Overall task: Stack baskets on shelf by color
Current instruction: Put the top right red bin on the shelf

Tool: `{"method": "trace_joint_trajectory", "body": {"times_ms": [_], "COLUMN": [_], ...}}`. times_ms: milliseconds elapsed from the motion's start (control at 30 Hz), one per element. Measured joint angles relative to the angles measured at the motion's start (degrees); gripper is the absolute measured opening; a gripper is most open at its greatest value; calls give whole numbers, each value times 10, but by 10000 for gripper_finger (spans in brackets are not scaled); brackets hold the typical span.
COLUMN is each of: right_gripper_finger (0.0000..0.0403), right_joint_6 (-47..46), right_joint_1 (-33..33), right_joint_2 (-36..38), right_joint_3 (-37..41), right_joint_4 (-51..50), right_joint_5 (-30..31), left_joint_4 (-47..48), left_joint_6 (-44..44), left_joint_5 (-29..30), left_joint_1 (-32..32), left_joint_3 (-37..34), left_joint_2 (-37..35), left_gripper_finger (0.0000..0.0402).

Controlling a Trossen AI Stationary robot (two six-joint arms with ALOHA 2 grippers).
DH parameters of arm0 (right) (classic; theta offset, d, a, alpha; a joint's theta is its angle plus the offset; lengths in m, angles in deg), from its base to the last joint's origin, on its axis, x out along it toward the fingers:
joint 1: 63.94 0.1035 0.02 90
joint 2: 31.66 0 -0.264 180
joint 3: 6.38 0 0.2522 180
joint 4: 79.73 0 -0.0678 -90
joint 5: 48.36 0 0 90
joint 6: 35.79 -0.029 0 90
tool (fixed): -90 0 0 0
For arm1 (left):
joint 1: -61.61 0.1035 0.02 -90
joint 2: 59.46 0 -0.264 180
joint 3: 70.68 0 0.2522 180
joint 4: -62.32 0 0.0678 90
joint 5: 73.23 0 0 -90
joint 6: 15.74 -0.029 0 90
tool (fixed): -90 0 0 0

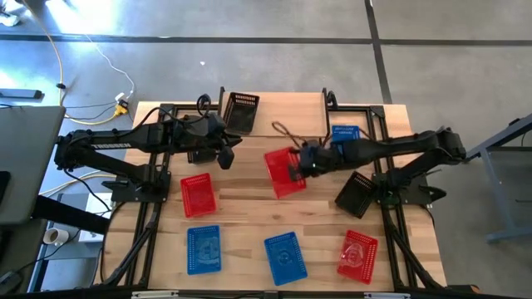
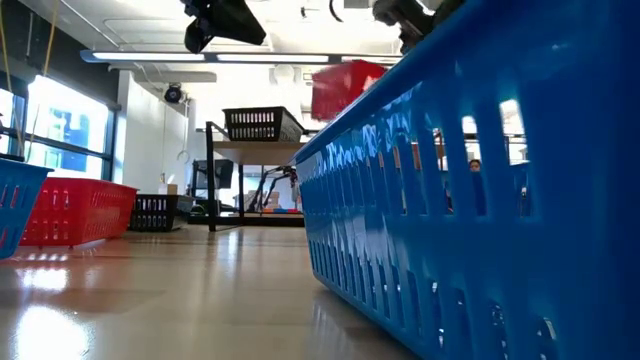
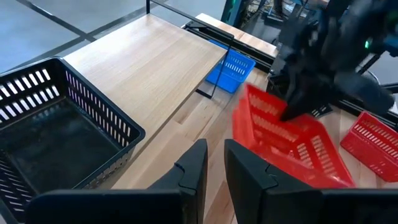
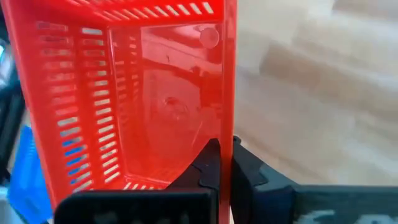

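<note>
My right gripper is shut on a red basket, which it holds above the table's middle, just in front of the shelf. In the low view this basket hangs high in the air. A black basket stands on the shelf's left end. My left gripper hovers in front of that end with a narrow gap between its fingers and nothing in it. Other baskets rest on the table: red, blue, blue, red, black, blue. My right gripper pinches one side wall of the red basket at its rim, one finger inside the basket and one outside. The fingers slant down from the table's right. The basket is lifted clear of the table and tilted, its open side turned toward the wrist camera.
The shelf's plank is bare to the right of the black basket. The blue basket lies by the shelf's right end. Black frame rails run along both table sides. In the low view a blue basket fills the foreground.
</note>
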State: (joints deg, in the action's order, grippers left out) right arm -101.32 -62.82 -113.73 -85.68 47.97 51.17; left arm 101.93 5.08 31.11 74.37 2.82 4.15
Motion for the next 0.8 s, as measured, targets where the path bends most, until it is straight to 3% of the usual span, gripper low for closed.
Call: {"method": "trace_joint_trajectory", "body": {"times_ms": [333,800], "right_gripper_finger": [0,0], "right_joint_6": [77,120], "right_joint_1": [-106,-212], "right_joint_2": [0,0], "right_joint_3": [-84,-96], "right_joint_4": [-10,70], "right_joint_5": [28,33], "left_joint_4": [0,0], "left_joint_6": [0,0], "left_joint_5": [0,15], "left_joint_1": [0,0], "left_joint_3": [0,0], "left_joint_2": [0,0], "left_gripper_finger": [46,46]}}
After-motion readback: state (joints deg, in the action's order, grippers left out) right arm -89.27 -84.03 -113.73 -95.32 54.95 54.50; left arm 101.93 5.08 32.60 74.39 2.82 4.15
